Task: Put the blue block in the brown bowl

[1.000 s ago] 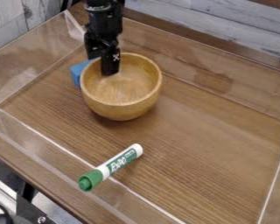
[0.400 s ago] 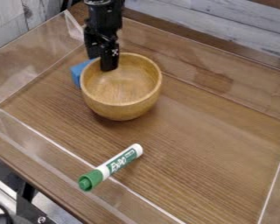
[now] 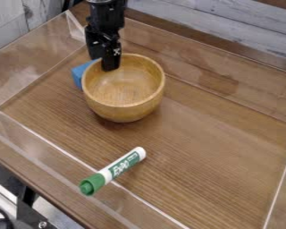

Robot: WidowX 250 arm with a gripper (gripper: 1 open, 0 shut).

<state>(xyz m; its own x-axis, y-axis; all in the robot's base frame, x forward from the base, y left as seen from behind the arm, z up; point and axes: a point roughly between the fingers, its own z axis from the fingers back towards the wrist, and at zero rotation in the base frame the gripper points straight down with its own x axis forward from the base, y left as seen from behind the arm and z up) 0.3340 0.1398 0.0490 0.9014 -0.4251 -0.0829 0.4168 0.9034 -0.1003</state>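
White lettering reading "Expo" on a green label runs along the white barrel of the green-capped marker pen (image 3: pixel 113 171) at six o'clock.

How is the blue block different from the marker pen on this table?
The blue block is small, squat and blue; the marker pen is long, slim, white and green-capped. The block sits against the brown bowl, partly hidden; the pen lies alone in the open. Both rest on the wooden table.

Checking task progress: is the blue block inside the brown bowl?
No, the blue block sits on the table behind the brown bowl, whose inside is empty.
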